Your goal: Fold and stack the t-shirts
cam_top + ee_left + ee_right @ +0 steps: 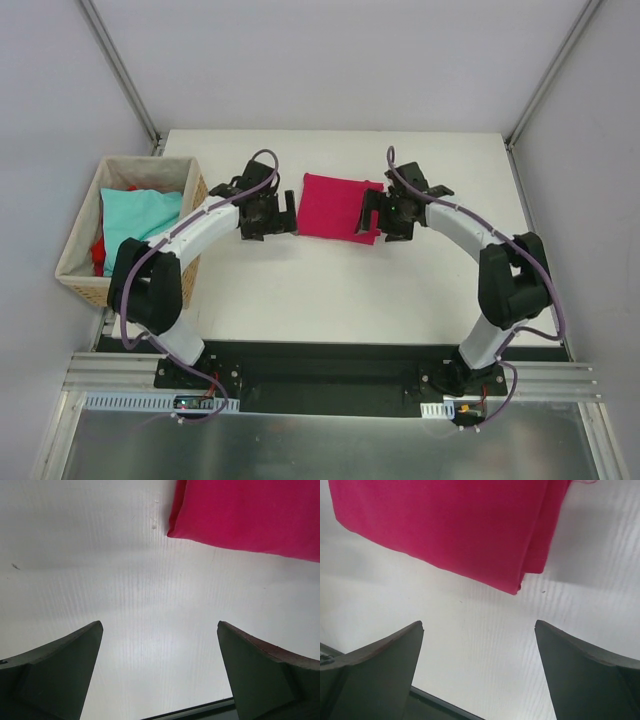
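A crimson-magenta t-shirt (pixel 335 205) lies folded into a flat rectangle on the white table, between my two grippers. My left gripper (pixel 290 213) stands open just off its left edge, with nothing between the fingers. In the left wrist view the left gripper (pixel 160 625) hangs over bare table, and the shirt's corner (pixel 250 515) shows ahead at the upper right. My right gripper (pixel 368 216) is open at the shirt's right edge. In the right wrist view the right gripper (pixel 479 624) is empty, with the folded shirt (pixel 445 525) just beyond its tips. A light teal t-shirt (pixel 140 213) and a red one (pixel 100 250) lie in the basket.
A woven wicker basket (pixel 85 222) stands on the table's left end, beside the left arm. Grey walls and metal frame posts enclose the table (pixel 330 290). The black base rail runs along the near edge.
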{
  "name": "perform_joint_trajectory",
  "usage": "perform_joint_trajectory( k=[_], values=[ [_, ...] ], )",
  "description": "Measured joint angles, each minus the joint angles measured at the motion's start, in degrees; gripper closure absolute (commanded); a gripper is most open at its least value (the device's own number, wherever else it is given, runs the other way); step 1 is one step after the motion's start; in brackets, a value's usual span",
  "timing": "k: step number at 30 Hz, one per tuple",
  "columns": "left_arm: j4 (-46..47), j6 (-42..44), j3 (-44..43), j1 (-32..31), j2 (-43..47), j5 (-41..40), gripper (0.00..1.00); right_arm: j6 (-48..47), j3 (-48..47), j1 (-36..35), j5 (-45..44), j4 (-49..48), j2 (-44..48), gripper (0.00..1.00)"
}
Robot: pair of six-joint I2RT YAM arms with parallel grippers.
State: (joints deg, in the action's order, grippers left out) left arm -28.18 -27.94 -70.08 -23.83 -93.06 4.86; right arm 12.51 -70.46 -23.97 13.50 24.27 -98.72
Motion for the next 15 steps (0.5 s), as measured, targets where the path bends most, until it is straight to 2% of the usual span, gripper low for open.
perform_joint_trajectory(
  k=[9, 15],
  values=[
    [1.29, 0.07, 1.64, 0.83, 6.32, -0.24, 0.01, -1.66, -2.43, -0.07, -3.91, 4.59, 8.15, 0.01],
    [1.81, -0.37, 2.12, 4.50, 10.27, 3.23, 0.01, -0.98, -5.57, -0.59, -5.88, 6.14, 11.06, 0.00]
  ],
)
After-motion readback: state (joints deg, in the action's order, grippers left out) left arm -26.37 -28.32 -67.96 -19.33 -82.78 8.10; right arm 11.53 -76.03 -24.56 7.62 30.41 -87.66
